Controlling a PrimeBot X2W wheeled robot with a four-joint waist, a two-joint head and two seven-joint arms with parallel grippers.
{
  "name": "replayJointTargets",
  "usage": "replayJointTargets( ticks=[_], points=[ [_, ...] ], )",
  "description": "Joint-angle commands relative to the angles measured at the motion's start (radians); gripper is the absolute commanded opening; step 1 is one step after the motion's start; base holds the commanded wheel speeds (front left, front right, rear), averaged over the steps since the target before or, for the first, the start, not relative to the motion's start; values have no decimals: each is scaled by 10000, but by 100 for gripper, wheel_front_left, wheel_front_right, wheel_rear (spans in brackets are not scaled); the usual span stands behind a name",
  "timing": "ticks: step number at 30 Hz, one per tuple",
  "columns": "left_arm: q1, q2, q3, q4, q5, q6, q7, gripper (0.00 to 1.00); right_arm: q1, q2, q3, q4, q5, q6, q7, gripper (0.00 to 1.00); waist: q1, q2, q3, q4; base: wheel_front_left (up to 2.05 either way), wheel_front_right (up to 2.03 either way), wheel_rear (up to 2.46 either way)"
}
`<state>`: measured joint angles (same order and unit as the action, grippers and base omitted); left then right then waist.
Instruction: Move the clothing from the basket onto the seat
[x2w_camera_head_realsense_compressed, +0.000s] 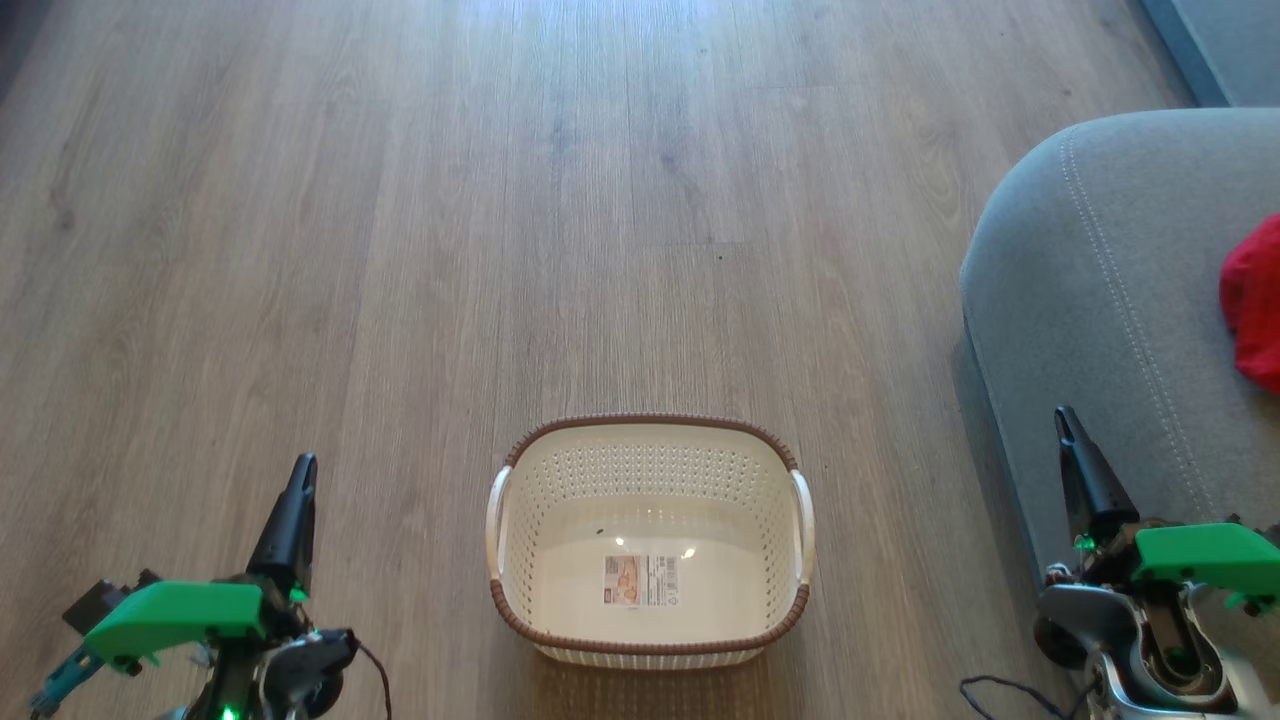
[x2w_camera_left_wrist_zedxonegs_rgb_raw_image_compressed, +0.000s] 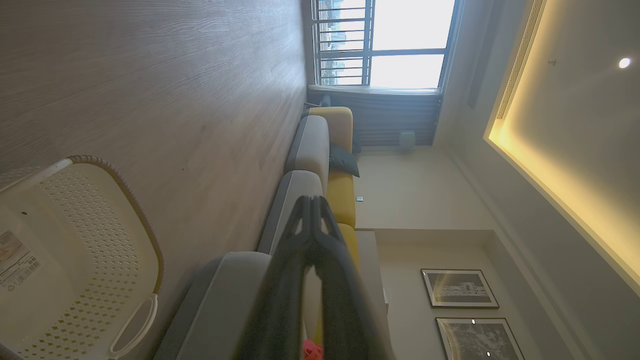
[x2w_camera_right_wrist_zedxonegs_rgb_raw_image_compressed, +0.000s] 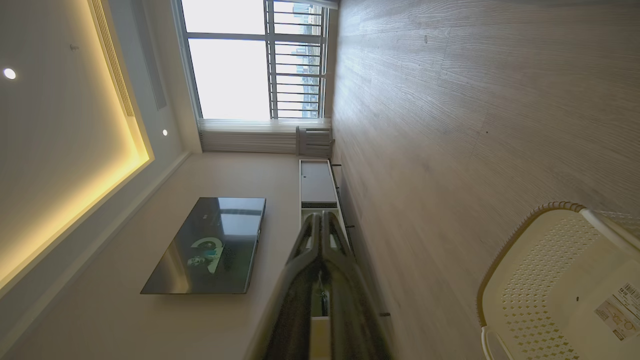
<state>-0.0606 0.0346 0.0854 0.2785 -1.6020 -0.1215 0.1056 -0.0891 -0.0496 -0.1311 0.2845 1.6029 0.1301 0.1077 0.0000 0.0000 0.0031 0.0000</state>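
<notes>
Head view, lower middle: the basket (x2w_camera_head_realsense_compressed: 650, 470) sits empty on the floor, bare but for its sticker; red clothing (x2w_camera_head_realsense_compressed: 1255, 300) lies on the seat (x2w_camera_head_realsense_compressed: 1080, 300) at the right edge; left gripper (x2w_camera_head_realsense_compressed: 300, 480) and right gripper (x2w_camera_head_realsense_compressed: 1068, 430), in the lower corners, have fingers pressed together on nothing; the job looks not yet started.

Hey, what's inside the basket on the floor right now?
The basket holds just a sticker on its bare bottom. Its near wall's inner face is hidden behind the rim. The red clothing lies on the seat.
</notes>
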Motion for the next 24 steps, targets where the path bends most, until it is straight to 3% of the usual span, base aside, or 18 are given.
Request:
replayJointTargets(
  ticks=[1,24],
  points=[
    [-474,156,284,-332,-67,-92,77,0,-188,-7,172,-397,56,6,56,0,0,0,0,0,0,0,0],
    [-474,156,283,-333,-67,-92,76,0,-188,-6,173,-397,57,6,56,0,0,0,0,0,0,0,0]
  ],
)
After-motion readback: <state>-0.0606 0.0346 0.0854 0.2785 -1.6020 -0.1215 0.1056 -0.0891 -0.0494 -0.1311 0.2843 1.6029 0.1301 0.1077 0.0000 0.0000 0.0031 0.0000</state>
